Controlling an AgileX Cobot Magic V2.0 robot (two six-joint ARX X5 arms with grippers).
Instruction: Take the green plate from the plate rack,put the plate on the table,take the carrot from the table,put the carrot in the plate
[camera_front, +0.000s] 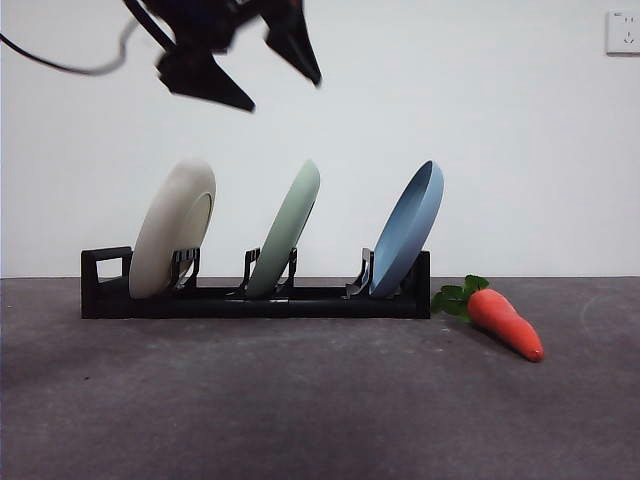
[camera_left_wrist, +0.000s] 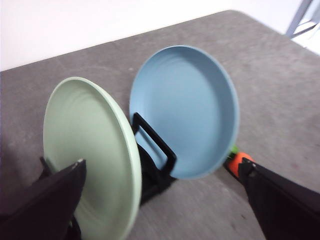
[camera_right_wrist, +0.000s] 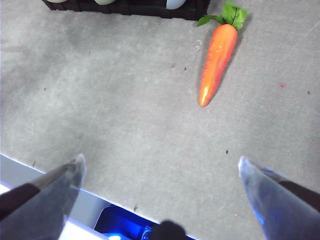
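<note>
The green plate (camera_front: 288, 228) stands tilted in the middle slot of the black plate rack (camera_front: 255, 298), between a cream-white plate (camera_front: 173, 228) and a blue plate (camera_front: 408, 228). My left gripper (camera_front: 285, 78) hangs open above the rack, over the green plate; in the left wrist view its jaws are spread wide around the green plate (camera_left_wrist: 90, 150) without touching it. The carrot (camera_front: 505, 320) lies on the table (camera_front: 300, 410) right of the rack. In the right wrist view the carrot (camera_right_wrist: 217, 57) lies ahead of my open right gripper (camera_right_wrist: 160, 172), which is over the table's near edge.
The blue plate (camera_left_wrist: 185, 110) stands close behind the green one in the left wrist view. A white wall rises behind the rack, with a socket (camera_front: 622, 32) at the top right. The rack's square loop handle (camera_front: 105, 265) is at its left end.
</note>
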